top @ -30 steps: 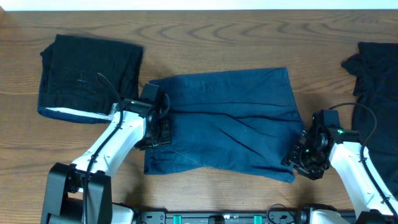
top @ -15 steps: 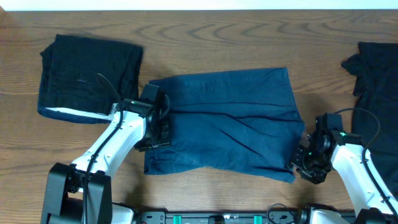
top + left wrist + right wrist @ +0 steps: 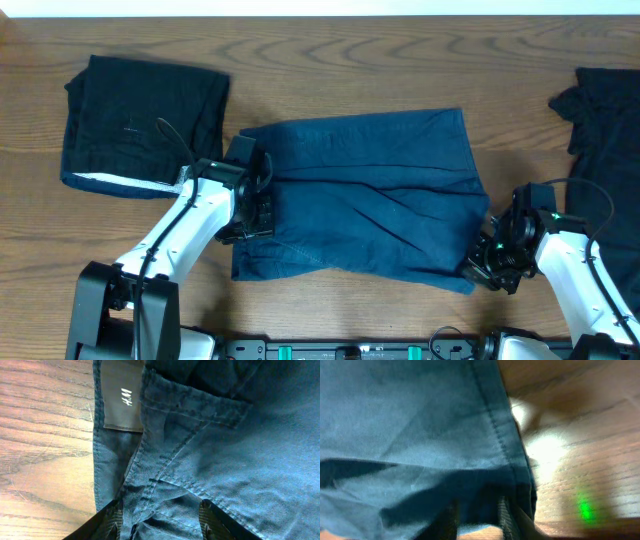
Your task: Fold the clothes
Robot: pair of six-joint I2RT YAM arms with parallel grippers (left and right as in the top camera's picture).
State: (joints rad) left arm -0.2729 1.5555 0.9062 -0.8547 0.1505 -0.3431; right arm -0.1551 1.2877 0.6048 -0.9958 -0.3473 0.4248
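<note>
Table of brown wood [image 3: 330, 60] carries a wide navy-blue denim-like cloth [image 3: 370, 190] at its middle. The right gripper [image 3: 487, 265] has stayed at the cloth's front right corner and pinched the hem [image 3: 495, 425], so I think a fold can start. The left gripper [image 3: 255, 205] straddles the waistband [image 3: 195, 402] at the cloth's left side; whether it grasps, I cannot tell. I see no container.

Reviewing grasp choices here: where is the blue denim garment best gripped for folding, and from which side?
On the blue denim garment, likely the short ends: hemmed right corner from the right, labelled waistband from the left. It lies flat and wide, so only edges offer a lip.
</note>
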